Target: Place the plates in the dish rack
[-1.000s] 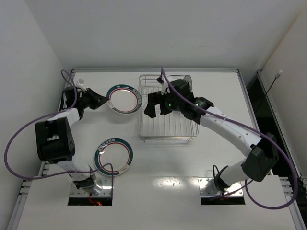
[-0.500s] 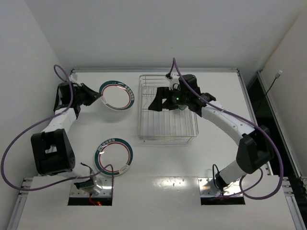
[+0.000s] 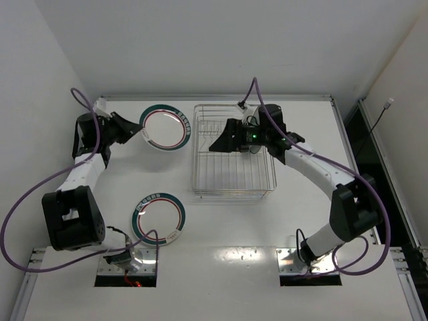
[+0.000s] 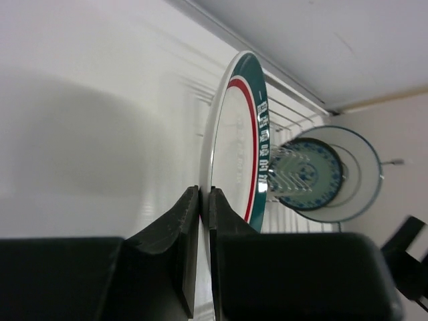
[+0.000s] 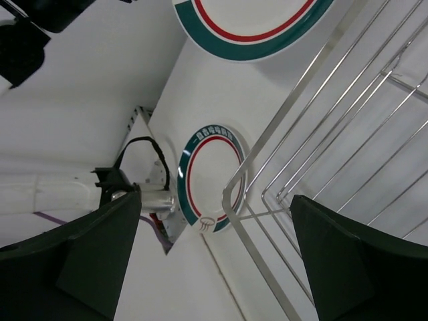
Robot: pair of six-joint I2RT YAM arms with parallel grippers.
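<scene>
At the far left of the table (image 3: pixel 267 227), the left hand (image 3: pixel 132 131) is pinched tight on the left rim of a ringed plate (image 3: pixel 164 127), one finger on each face. The left arm runs from its near base up along the table's left edge, with the wrist turned right toward the rack (image 3: pixel 234 175). The wrist view shows the plate edge-on, with a shadow on the table beside it. Whether the plate's far rim touches the table cannot be told.

The plate's right rim sits just beside the rack's far-left corner, with only a narrow strip of table between them. The table's far edge lies close behind the plate, and the side wall (image 3: pixel 47 100) stands close to the left arm.

The right hand (image 3: pixel 215 145) hangs over the far-left part of the rack with its fingers spread wide and nothing between them. The right arm bends out at the elbow on the right and reaches back across the rack's far half, so that hand lies straight across from the held plate. The rack's near half shows bare wire.

Beyond the wires, the left wrist view shows a small teal plate (image 4: pixel 304 175) upright in front of a white plate (image 4: pixel 361 167) with a dark rim. A second plate (image 3: pixel 159 217) lies flat near the left arm's base, well apart from the rack.
</scene>
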